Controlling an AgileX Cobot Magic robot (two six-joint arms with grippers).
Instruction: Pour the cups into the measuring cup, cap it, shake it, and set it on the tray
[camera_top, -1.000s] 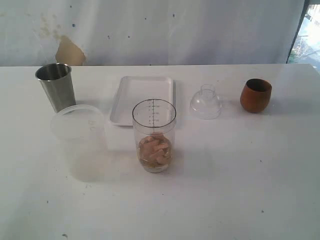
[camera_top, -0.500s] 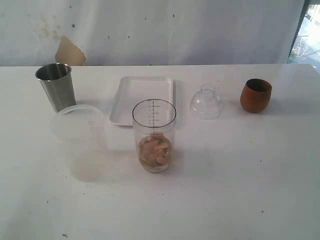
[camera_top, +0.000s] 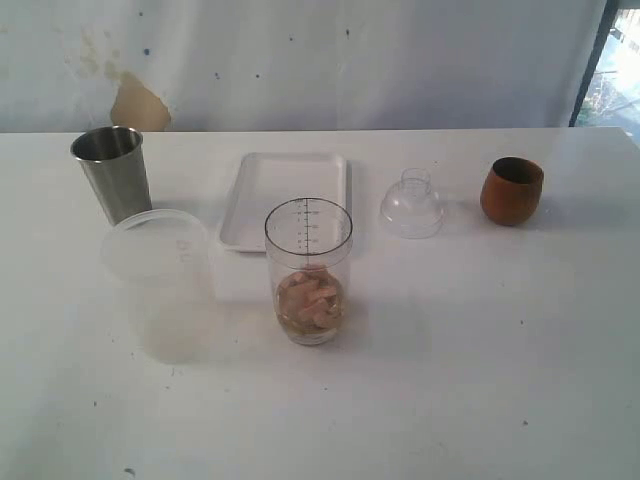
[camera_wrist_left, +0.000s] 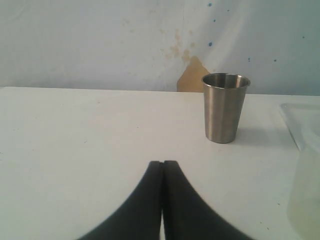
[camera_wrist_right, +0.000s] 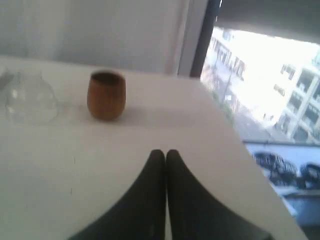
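The tall clear measuring cup (camera_top: 308, 270) stands mid-table with pale pinkish pieces in its bottom. Behind it lies the white tray (camera_top: 284, 198). The steel tumbler (camera_top: 112, 173) (camera_wrist_left: 225, 107) is upright at the back left. The brown wooden cup (camera_top: 511, 190) (camera_wrist_right: 106, 95) sits at the back right, with the clear dome cap (camera_top: 411, 204) (camera_wrist_right: 29, 101) to its left. Neither arm shows in the exterior view. My left gripper (camera_wrist_left: 163, 163) is shut and empty, well short of the tumbler. My right gripper (camera_wrist_right: 165, 152) is shut and empty, short of the wooden cup.
A frosted translucent tub (camera_top: 157, 280) stands left of the measuring cup, in front of the tumbler; its edge shows in the left wrist view (camera_wrist_left: 305, 195). The table's right edge (camera_wrist_right: 235, 135) drops off beside a window.
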